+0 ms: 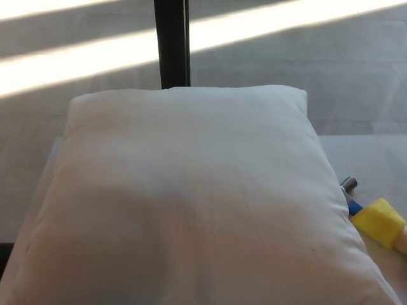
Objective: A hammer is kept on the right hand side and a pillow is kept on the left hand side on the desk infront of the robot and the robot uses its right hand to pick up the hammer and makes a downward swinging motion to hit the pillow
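Note:
A large white pillow [191, 197] fills most of the head view and lies flat on the pale desk [375, 159]. At its right edge the hammer [379, 220] lies on the desk: a yellow wrap, a blue band, a grey metal head and a pale wooden part running off the right edge. The pillow hides part of the hammer. Neither of my hands shows in the picture.
A black upright post [172, 43] stands behind the pillow. Beyond it lies a grey floor crossed by bright bands of sunlight [82, 63]. A strip of bare desk shows to the right of the pillow.

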### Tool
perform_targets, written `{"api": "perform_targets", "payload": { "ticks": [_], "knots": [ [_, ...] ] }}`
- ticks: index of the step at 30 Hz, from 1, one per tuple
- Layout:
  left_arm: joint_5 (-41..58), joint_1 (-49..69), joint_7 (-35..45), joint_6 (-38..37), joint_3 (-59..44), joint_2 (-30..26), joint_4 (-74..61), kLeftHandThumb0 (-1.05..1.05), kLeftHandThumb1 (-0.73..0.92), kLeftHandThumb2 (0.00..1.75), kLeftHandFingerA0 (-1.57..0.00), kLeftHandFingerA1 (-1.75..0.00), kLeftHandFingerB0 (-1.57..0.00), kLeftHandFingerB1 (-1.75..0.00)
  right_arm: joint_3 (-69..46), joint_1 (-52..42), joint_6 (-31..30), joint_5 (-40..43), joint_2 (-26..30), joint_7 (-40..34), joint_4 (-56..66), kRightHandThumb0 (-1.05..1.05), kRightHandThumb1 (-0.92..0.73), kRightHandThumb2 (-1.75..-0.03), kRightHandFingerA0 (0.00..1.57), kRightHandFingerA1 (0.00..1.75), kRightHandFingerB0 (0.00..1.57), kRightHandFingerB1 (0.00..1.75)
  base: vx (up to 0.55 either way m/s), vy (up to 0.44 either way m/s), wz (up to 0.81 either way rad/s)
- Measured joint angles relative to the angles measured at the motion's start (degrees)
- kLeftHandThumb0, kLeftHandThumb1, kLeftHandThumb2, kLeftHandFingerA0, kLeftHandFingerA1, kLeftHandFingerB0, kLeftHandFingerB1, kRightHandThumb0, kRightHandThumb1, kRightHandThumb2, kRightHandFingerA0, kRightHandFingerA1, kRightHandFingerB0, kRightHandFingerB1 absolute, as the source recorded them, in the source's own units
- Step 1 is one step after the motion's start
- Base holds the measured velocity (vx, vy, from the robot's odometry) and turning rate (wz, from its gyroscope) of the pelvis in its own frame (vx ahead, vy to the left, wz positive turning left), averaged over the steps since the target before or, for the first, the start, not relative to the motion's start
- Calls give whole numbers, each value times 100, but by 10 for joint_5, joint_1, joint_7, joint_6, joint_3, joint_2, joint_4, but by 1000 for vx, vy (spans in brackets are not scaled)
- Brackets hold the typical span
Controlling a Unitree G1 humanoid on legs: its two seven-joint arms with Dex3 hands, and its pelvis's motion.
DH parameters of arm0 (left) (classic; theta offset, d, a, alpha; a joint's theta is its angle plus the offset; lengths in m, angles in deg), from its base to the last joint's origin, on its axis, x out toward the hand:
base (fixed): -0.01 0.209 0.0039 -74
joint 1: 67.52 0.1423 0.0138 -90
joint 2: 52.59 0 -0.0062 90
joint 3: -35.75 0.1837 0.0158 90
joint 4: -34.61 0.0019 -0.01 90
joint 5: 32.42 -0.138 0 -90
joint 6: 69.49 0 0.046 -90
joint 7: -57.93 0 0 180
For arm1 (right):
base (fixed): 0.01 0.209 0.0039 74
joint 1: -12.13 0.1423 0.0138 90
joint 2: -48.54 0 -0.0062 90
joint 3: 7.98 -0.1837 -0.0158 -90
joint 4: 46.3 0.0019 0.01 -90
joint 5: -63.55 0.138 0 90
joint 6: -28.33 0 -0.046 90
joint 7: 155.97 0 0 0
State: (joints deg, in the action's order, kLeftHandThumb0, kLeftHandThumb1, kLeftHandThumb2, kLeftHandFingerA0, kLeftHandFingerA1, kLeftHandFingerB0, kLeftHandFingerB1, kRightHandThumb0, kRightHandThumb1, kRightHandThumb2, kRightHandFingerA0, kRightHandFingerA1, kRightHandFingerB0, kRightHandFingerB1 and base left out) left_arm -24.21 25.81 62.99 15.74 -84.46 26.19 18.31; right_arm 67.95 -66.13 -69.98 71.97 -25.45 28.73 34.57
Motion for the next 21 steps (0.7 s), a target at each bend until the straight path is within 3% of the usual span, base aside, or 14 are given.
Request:
{"api": "perform_targets", "payload": {
  "ticks": [3, 4, 5, 6, 7, 10, 11, 21],
  "knots": [
    [0, 0, 0, 0, 0, 0, 0, -51, 73, 61, -81, -64, -59, -55, 48, 0, 0, -25, 6, 4, 7, -85, -51, -93, 0, 19, 11, 31, 0, 0, 0],
    [0, 0, 0, 0, 0, 0, 0, -52, 73, 62, -77, -63, -61, -57, 63, 0, 0, -33, 8, 5, 8, -85, -64, -61, 0, 26, 14, 25, 0, 0, 0],
    [0, 0, 0, 0, 0, 0, 0, -52, 73, 62, -79, -63, -62, -56, 75, 1, 0, -40, 10, 6, 8, -85, -64, -61, 0, 23, 13, 25, 0, 0, 0],
    [0, 1, 0, 0, 0, 0, 0, -51, 72, 62, -80, -63, -62, -56, 94, 2, 0, -50, 14, 8, 8, -87, -52, -74, 0, 18, 11, 29, 0, 0, 0],
    [0, 1, 1, 0, 0, 0, 0, -51, 73, 62, -80, -62, -57, -53, 108, 3, 0, -58, 17, 9, 8, -87, -53, -93, 0, 14, 12, 32, 0, 0, 0],
    [0, 1, 1, 0, 0, 0, 0, -52, 73, 62, -82, -61, -57, -51, 149, 12, 0, -80, 23, 12, 5, -82, -50, -92, 0, 20, 9, 32, 0, 0, 0],
    [0, 1, 1, 0, 0, 0, 0, -52, 73, 62, -79, -62, -59, -53, 162, 17, 0, -87, 25, 13, 2, -93, -56, -91, 0, 11, 13, 30, 0, 0, 0],
    [0, 2, 1, 0, 0, 0, 0, -53, 73, 62, -80, -64, -63, -58, 283, 86, 1, -169, 40, 30, -66, -92, -56, -91, 0, 6, 14, 32, 0, 0, 0]
  ]
}}
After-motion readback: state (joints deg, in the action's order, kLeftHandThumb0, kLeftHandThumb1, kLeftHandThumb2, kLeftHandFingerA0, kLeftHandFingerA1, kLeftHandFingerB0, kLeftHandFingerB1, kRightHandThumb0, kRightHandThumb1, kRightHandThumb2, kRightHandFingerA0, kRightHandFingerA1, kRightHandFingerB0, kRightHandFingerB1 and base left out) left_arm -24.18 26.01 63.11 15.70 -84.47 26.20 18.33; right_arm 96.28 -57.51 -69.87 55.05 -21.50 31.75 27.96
